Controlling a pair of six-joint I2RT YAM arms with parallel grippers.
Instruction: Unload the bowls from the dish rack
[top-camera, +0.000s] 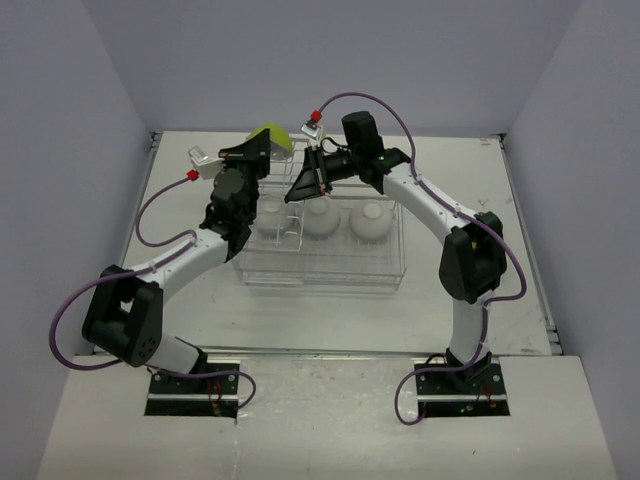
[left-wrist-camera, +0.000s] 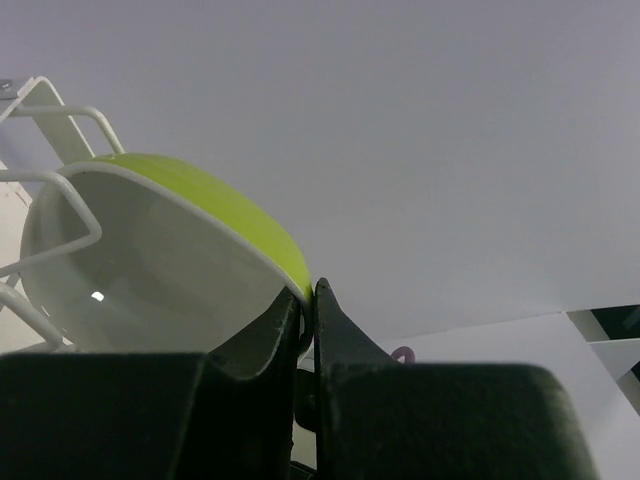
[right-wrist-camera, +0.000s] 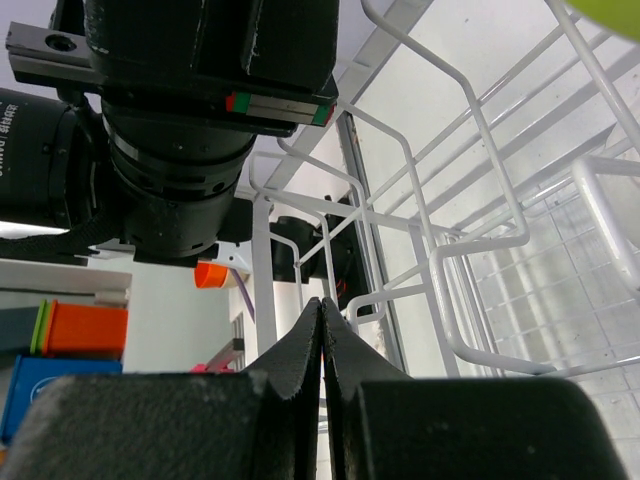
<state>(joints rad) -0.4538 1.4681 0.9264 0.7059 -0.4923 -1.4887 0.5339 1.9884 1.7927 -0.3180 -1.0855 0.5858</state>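
Observation:
My left gripper (top-camera: 262, 150) is shut on the rim of a lime-yellow bowl (top-camera: 272, 138) at the far left end of the dish rack (top-camera: 320, 262). In the left wrist view the bowl (left-wrist-camera: 170, 250) has a white inside and still leans among the rack's white wires (left-wrist-camera: 60, 180), with the gripper (left-wrist-camera: 311, 292) pinching its rim. My right gripper (top-camera: 303, 190) is shut and empty, just right of the left one, over the rack's slotted section; in the right wrist view (right-wrist-camera: 322, 305) its jaws touch. Three white bowls (top-camera: 322, 216) lie upside down in the rack.
The rack's tall slotted wires (right-wrist-camera: 450, 200) stand close around my right gripper. The left arm's wrist (right-wrist-camera: 190, 120) fills the upper left of the right wrist view. The table (top-camera: 180, 300) has bare room left of and in front of the rack.

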